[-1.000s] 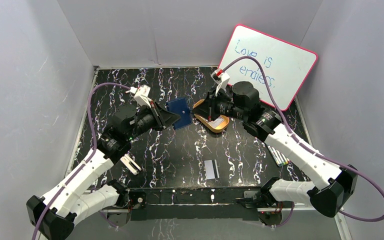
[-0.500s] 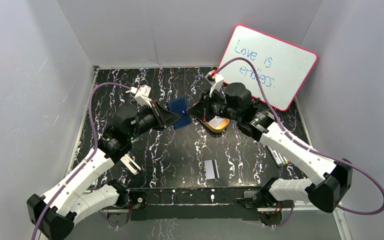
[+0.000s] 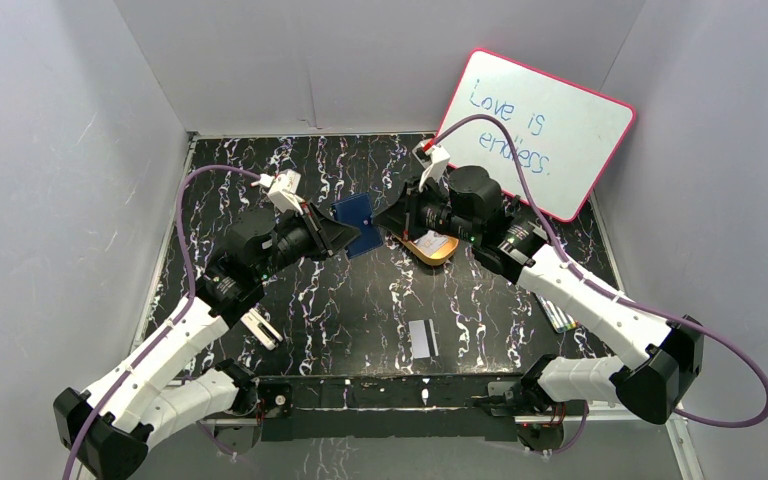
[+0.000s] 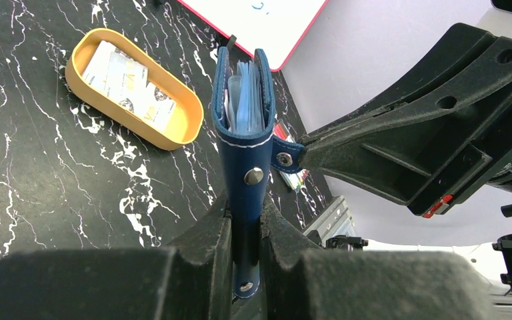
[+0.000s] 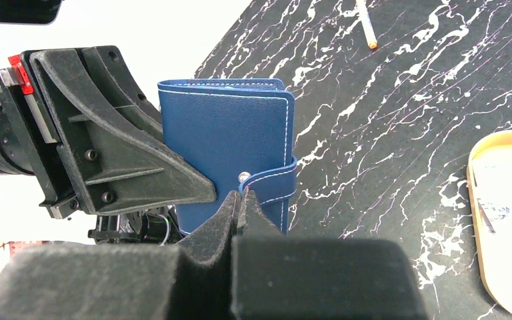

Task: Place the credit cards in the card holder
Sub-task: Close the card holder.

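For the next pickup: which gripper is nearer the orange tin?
Right. The right gripper hangs close by the orange tin; the left gripper, clamping the card holder, is farther off.

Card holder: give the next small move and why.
Probably move the right gripper a little further left with the snap tab, toward the card holder, to swing the cover open. The left gripper clamps the card holder upright, the right gripper's shut tips pinch the tab, the covers lie close together, and credit cards wait in the orange tin.

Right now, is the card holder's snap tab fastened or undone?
Undone: in the left wrist view the snap tab sticks out sideways off the card holder, pinched in the right gripper.
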`<state>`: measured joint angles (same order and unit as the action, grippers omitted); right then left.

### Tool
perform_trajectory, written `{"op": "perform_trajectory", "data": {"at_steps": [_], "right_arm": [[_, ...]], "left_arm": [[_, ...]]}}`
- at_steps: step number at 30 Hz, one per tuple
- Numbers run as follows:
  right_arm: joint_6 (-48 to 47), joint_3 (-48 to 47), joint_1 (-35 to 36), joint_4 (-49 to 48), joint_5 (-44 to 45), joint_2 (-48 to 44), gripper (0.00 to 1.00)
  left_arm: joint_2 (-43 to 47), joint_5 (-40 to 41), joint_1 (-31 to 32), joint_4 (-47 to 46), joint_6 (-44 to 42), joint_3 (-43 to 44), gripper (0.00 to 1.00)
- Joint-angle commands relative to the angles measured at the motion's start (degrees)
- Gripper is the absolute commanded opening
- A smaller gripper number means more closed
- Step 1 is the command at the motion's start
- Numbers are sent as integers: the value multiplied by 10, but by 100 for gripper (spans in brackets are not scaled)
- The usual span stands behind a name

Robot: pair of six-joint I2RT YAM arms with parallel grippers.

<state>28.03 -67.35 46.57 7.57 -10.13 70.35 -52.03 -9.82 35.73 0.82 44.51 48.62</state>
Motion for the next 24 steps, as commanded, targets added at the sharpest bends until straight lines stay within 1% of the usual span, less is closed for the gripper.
{"op": "perform_trajectory", "data": {"at_steps": [1,24], "right_arm": [[14,-18,3,-43,2,0,0],[19,-23,9,-49,-14,17,0]], "left_arm": [[11,2,4,-26,-8,19,0],[11,-2,7,-25,-10,22,0]]}}
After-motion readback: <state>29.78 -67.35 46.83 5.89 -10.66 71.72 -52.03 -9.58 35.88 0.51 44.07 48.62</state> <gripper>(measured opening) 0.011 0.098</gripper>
